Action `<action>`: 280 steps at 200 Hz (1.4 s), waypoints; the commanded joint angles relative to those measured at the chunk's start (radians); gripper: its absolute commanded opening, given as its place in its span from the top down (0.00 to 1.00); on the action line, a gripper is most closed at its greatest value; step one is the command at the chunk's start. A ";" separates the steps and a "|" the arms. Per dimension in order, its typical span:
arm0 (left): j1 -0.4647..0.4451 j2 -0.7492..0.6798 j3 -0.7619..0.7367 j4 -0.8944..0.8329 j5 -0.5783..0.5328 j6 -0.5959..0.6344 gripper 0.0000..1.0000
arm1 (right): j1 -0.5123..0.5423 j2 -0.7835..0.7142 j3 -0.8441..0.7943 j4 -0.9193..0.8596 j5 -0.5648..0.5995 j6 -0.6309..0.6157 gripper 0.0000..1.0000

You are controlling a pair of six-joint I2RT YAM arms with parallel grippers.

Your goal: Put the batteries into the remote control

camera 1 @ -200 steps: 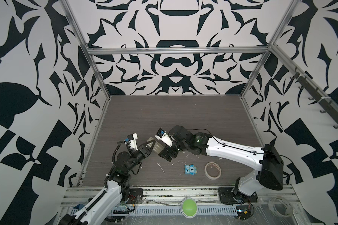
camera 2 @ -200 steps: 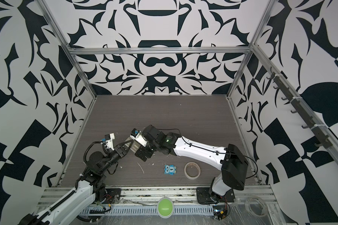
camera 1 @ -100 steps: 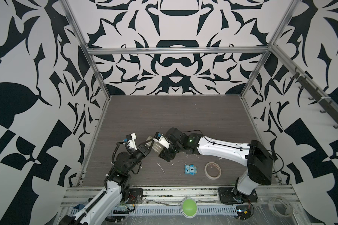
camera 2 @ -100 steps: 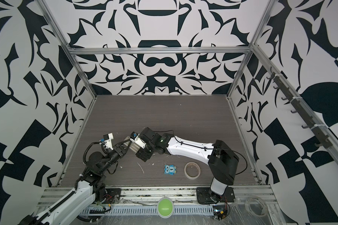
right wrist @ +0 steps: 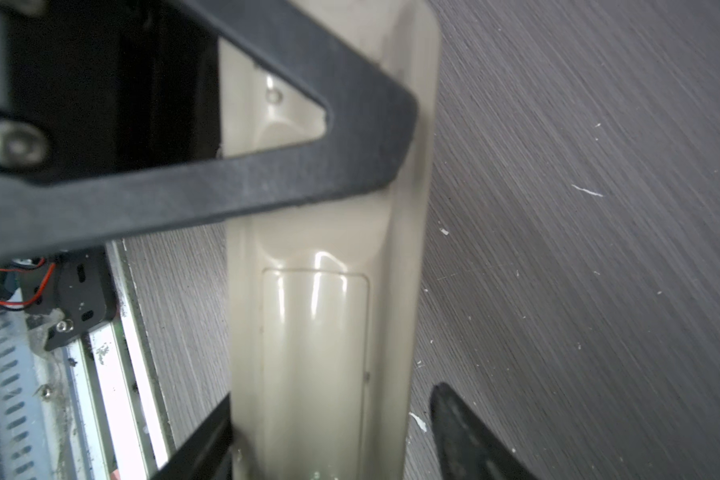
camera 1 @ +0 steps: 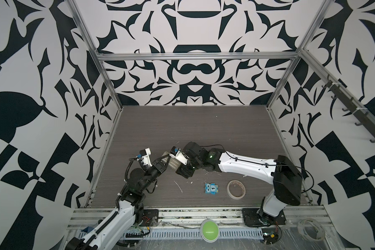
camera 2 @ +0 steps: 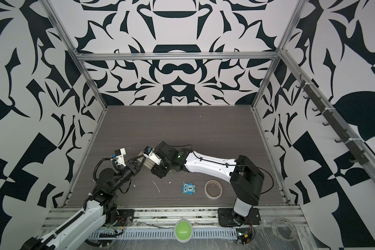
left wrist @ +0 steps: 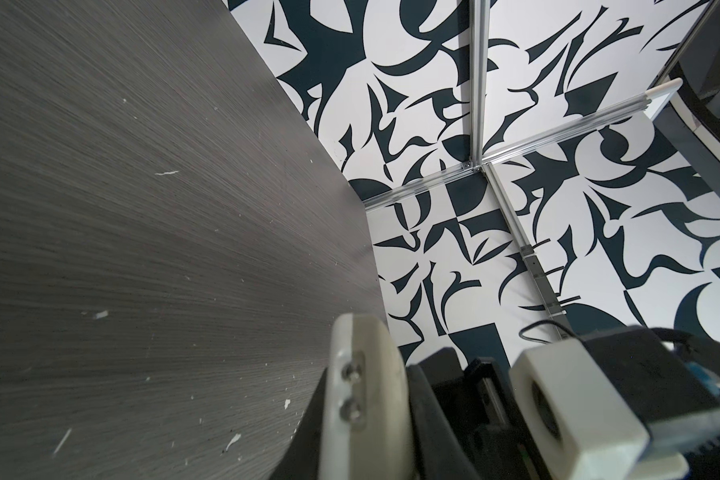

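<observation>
The remote control is held up off the table, its plain off-white back and closed battery cover facing the right wrist camera. My left gripper is shut on it; one black finger crosses the remote's back, and the remote shows edge-on in the left wrist view. My right gripper straddles the remote's other end. One of its fingers lies against the remote's edge, while the other finger stands apart from it. The batteries are out of view.
A blue owl tile and a tape roll lie on the dark table towards the front right. White scraps dot the table near the arms. A green button sits on the front rail.
My right gripper has come down onto the remote's end and its jaws have narrowed around it. The left gripper keeps its hold and has barely moved.
</observation>
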 commanded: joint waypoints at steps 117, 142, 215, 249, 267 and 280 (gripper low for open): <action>-0.002 -0.013 0.081 -0.114 0.032 0.049 0.69 | 0.000 -0.069 -0.017 0.081 -0.001 0.014 1.00; -0.003 -0.013 0.091 -0.131 0.045 0.069 0.63 | -0.012 -0.079 -0.032 0.097 -0.008 0.025 1.00; -0.001 -0.099 0.135 -0.276 0.092 0.189 0.31 | -0.095 -0.131 -0.093 0.153 -0.094 0.073 1.00; -0.001 -0.111 0.181 -0.326 0.180 0.272 0.23 | -0.155 -0.179 -0.159 0.229 -0.221 0.092 1.00; -0.002 -0.114 0.207 -0.339 0.241 0.331 0.16 | -0.170 -0.221 -0.185 0.267 -0.299 0.091 1.00; -0.001 -0.114 0.231 -0.347 0.288 0.375 0.09 | -0.175 -0.252 -0.195 0.277 -0.328 0.091 1.00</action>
